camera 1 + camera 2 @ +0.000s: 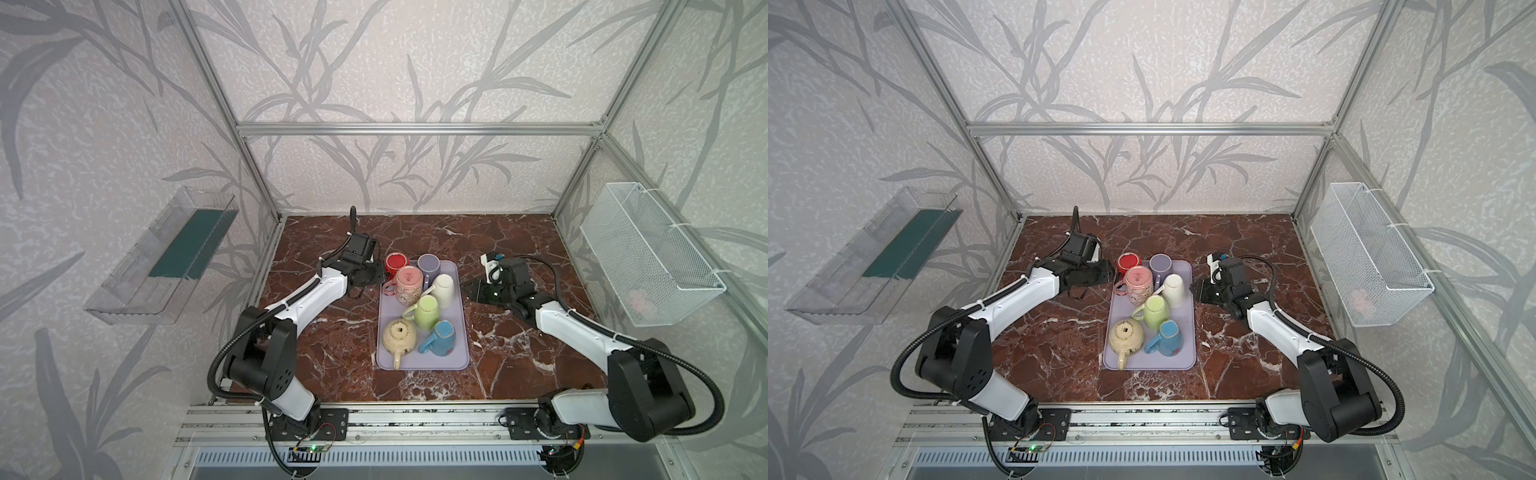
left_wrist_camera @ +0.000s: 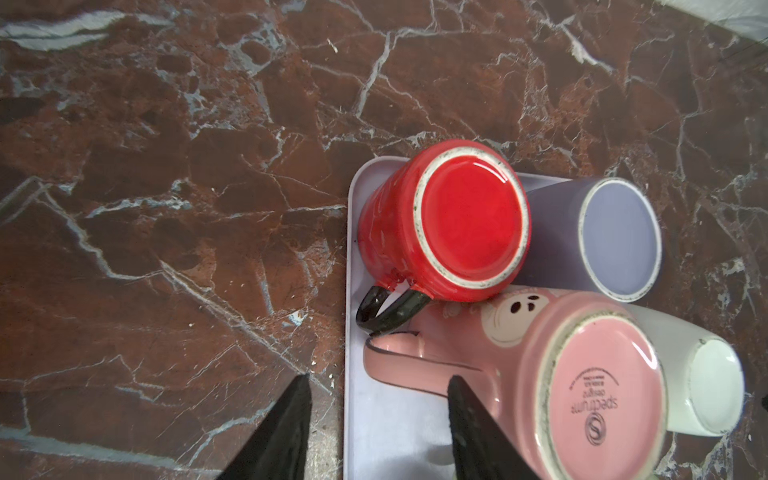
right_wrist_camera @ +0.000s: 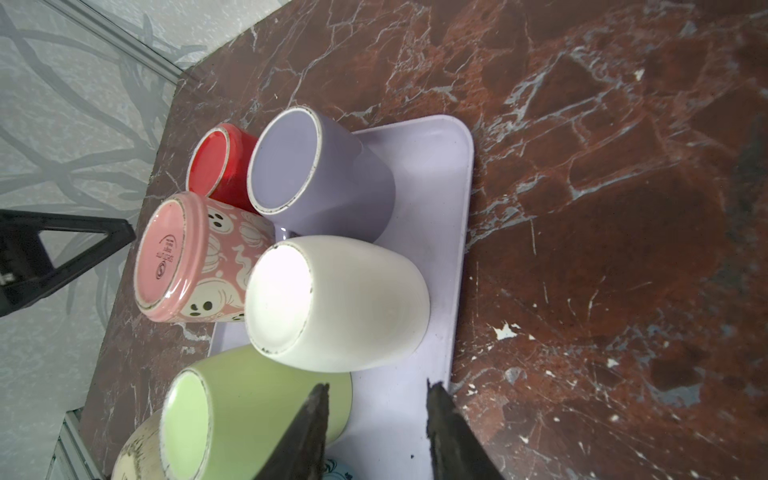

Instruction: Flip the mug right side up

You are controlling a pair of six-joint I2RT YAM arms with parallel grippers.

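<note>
left gripper (image 1: 374, 273): jaws apart, empty, beside red mug (image 1: 396, 262).
right gripper (image 1: 469, 287): jaws apart, empty, beside white mug (image 1: 444, 289).
tray (image 1: 428, 363): six mugs (image 1: 426, 309) bases up, teapot (image 1: 399, 337).
wire basket (image 1: 648, 249): pinkish item (image 1: 638, 300), unclear.
left wrist, pink mug (image 2: 598, 399): base reads "spectrum".
right wrist, white mug (image 3: 345, 303): inverted on tray.

"spectrum", seemingly, on pink mug (image 2: 602, 399) base
</note>
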